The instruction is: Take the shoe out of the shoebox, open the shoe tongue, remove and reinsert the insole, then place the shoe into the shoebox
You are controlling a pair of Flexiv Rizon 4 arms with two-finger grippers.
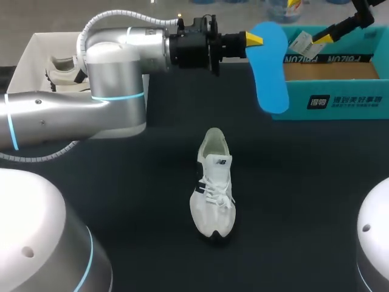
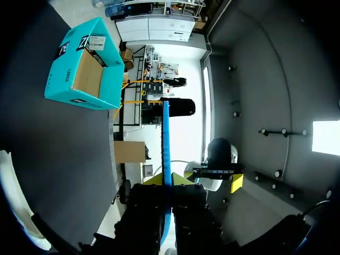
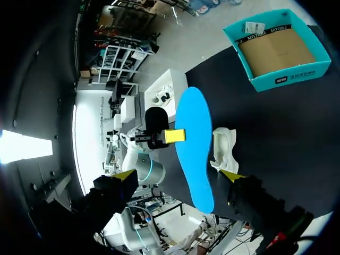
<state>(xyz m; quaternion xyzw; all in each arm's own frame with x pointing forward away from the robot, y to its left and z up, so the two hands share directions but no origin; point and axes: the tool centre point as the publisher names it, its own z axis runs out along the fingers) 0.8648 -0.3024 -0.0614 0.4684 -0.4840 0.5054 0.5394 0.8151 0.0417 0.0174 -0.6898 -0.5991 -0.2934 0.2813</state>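
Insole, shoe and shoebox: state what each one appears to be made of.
The insole looks like matte blue foam: thin, smooth, slightly bowed. The shoe has a white upper, seemingly mesh fabric, with woven laces; its sole I cannot judge. The shoebox is cardboard: teal print outside, bare brown inside.

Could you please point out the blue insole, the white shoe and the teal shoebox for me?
blue insole (image 1: pixel 270 67): head view, on the middle of its flat face.
white shoe (image 1: pixel 215 190): head view, on its laces.
teal shoebox (image 1: pixel 298 102): head view, on its front wall.
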